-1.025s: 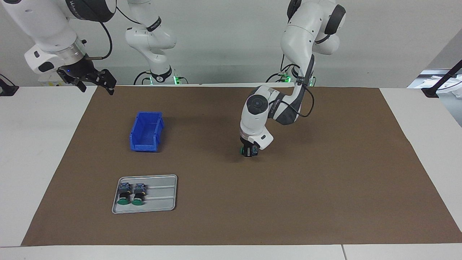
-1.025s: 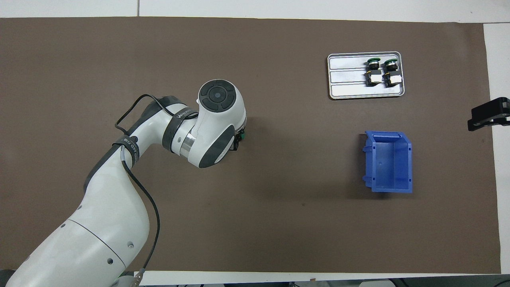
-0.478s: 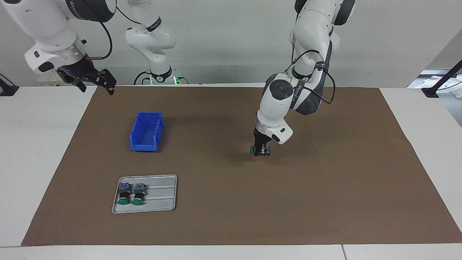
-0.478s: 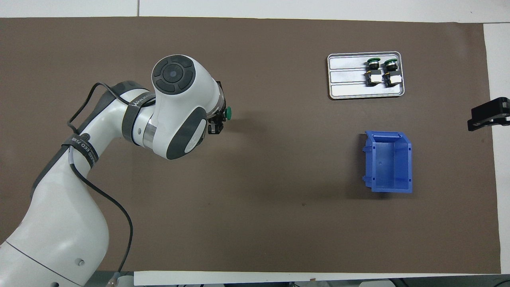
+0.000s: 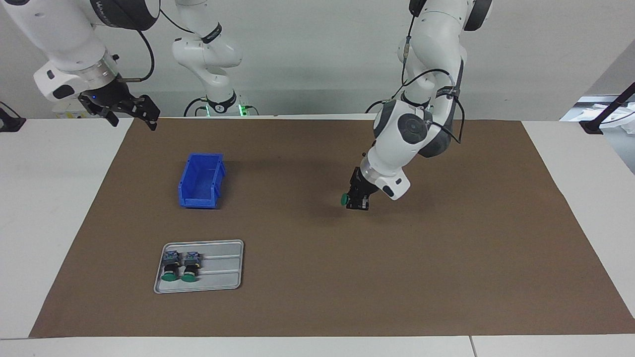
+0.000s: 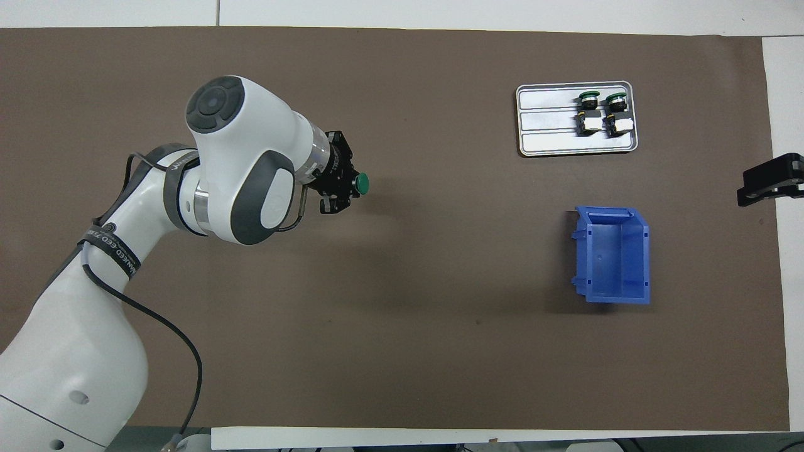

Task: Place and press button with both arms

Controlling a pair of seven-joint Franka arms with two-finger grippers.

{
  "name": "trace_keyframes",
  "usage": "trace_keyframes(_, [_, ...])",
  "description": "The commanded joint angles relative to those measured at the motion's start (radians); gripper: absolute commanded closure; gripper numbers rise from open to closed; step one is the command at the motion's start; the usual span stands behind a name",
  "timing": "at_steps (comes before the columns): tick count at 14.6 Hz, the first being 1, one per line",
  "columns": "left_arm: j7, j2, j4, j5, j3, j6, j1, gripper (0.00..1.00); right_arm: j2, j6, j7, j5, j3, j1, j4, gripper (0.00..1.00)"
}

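- Facing view: the left claw (image 5: pixel 356 198) hangs low over the middle of the brown mat (image 5: pixel 446 258), pinching the button (image 5: pixel 347 199) with its green cap pointing toward the right arm's end of the desk (image 5: pixel 59 223)
- The button does not touch the mat; it is held clear above it
- The right claw (image 5: pixel 133 113) waits at 10 o'clock, over the mat's corner nearest the robots; its fingers look spread
- The blue bin (image 5: pixel 201 180) sits at 9 o'clock from the held button; the tray (image 5: pixel 225 280), at 8 o'clock from it, carries two spare buttons (image 5: pixel 179 265) lying side by side
- Overhead view: the left claw (image 6: pixel 342 185) shows at 10 o'clock of centre, the button's green cap (image 6: pixel 361 183) sticking out past its tip
- The tray (image 6: pixel 546 135) lies at 2 o'clock and the bin (image 6: pixel 612 254) at 3 o'clock; only the tip of the right claw (image 6: pixel 769 179) shows at the edge
- Progress, as a judgement: the button is picked up and carried to mid-mat; setting it down and pressing it with the right arm remain
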Motion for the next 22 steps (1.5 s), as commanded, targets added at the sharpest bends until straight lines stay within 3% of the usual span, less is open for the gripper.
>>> trace_keyframes(1, [0.178,-0.048,-0.078,-0.173,0.000,0.010,0.030,0.77,-0.013,0.002,-0.023,-0.003,0.002,-0.006,-0.017,0.01])
trace_keyframes(5, [0.372,-0.074,-0.143,-0.377,0.000,0.007,0.076,0.80,-0.013,0.002,-0.022,-0.002,0.002,-0.006,-0.017,0.01])
trace_keyframes(9, [0.455,-0.036,-0.140,-0.480,-0.002,-0.012,0.127,0.83,-0.013,0.004,-0.022,-0.003,0.004,-0.006,-0.017,0.01])
trace_keyframes(12, [0.632,-0.034,-0.150,-0.575,-0.002,-0.075,0.145,0.86,-0.013,0.002,-0.023,-0.002,0.004,-0.006,-0.017,0.01])
trace_keyframes(17, [0.777,-0.042,-0.242,-0.820,0.000,-0.085,0.177,0.87,-0.013,0.002,-0.023,-0.002,0.004,-0.006,-0.017,0.01])
trace_keyframes(22, [0.898,-0.065,-0.324,-0.874,0.001,-0.173,0.269,0.95,-0.013,0.004,-0.023,-0.002,0.002,-0.006,-0.017,0.01])
